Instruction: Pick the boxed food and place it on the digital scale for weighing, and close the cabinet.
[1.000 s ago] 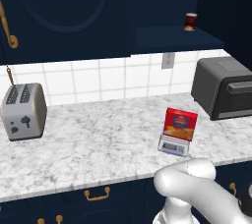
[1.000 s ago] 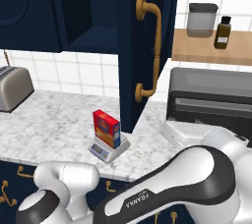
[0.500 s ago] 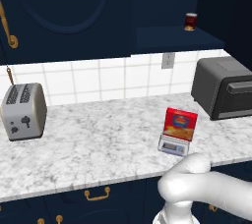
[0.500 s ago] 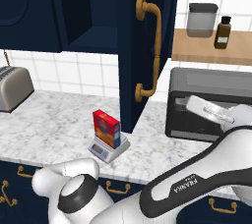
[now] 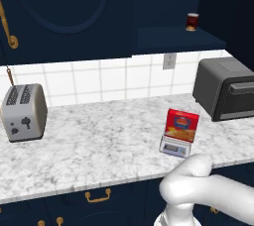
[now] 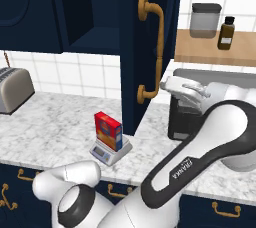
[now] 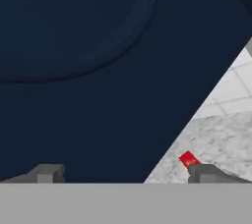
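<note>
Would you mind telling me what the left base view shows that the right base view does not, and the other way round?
Only the left base view shows the small red can on the cabinet shelf and the wall outlet.

Only the right base view shows the open cabinet door with its brass handle, the wooden shelf carrying a grey canister and a brown bottle, and the claw near that door.

Both show the red box standing on the scale, the toaster, the dark oven and the marble counter.
</note>
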Controlling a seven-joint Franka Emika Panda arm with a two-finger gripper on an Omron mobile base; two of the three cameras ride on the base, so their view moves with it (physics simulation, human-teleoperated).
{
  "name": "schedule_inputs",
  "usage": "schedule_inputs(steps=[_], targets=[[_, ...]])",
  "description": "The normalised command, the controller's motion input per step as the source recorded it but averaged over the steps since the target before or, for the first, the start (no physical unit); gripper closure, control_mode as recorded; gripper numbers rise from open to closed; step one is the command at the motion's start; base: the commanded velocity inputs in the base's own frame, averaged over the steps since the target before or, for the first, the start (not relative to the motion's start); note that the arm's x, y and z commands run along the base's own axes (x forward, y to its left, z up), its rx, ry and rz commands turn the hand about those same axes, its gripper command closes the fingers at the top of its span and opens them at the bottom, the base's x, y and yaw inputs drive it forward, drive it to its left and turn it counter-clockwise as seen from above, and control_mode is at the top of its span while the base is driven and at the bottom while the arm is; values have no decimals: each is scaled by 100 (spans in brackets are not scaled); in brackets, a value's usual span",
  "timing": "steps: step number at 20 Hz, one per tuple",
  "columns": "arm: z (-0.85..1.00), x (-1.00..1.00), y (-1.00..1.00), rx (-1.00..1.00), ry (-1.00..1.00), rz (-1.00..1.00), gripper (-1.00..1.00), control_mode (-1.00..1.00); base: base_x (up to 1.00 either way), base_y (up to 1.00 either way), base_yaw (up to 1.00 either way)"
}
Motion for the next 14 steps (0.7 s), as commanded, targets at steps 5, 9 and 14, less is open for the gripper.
schedule_inputs(steps=[5,9,14], targets=[[-4,30,100,5,-6,-1,-100,-100,0,0,0],[0,27,100,4,-10,-11,-100,-100,0,0,0],[0,39,100,1,-9,-31,-100,-100,0,0,0]])
